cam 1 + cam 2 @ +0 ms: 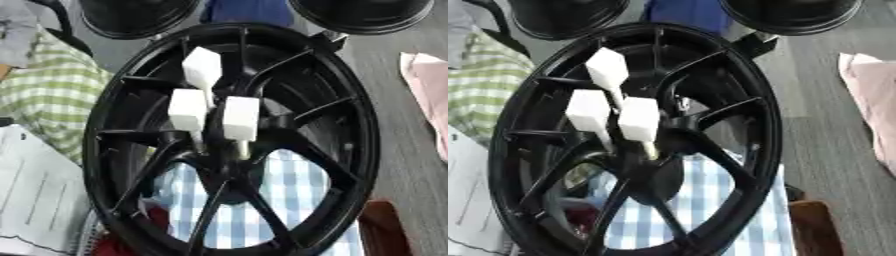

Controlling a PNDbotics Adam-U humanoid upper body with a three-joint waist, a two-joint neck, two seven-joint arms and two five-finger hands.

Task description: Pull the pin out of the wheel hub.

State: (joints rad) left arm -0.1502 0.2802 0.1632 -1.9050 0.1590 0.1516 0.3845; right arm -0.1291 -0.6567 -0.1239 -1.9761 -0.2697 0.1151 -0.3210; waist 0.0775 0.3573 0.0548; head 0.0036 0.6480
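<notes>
Looking down, I see three white-capped pins (240, 118) standing at the black wheel hub (229, 165); each looks light and rigid, best pinched at its block. Neither hand shows, so grip unknown.

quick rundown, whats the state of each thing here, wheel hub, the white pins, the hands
wheel hub: lying flat, spokes facing the camera
upper white pin: seated in the hub, not pulled
left white pin: seated near the hub centre
right white pin: seated near the hub centre
checked cloth: lying behind the lower spokes
robot hands: neither in view
</notes>
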